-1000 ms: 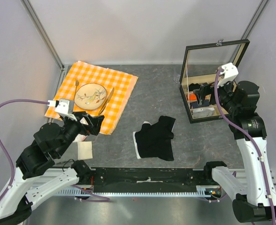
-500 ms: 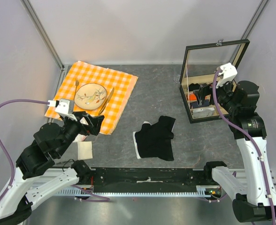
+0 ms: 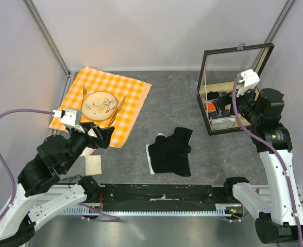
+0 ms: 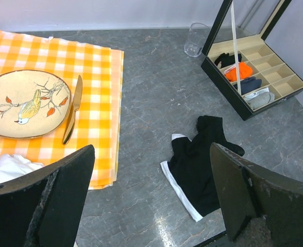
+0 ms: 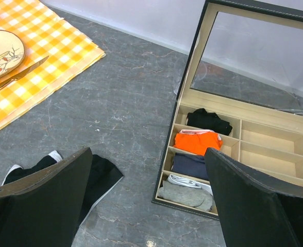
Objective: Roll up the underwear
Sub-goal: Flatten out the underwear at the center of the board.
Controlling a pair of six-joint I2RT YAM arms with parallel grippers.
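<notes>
Rolling is not yet begun: the crumpled underwear (image 3: 169, 152) lies untouched (left gripper (image 3: 103, 136) and right gripper (image 3: 222, 102) wide, empty) and must be reached.

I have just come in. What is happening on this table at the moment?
Nothing is being handled right now. The black fabric briefs with white trim lie crumpled and unrolled on the grey stone-look table, between the two arms. The left gripper and the right gripper are both open and hover apart from the garment, touching nothing. At the right stands an open black box with beige compartments, which holds several rolled garments.
</notes>
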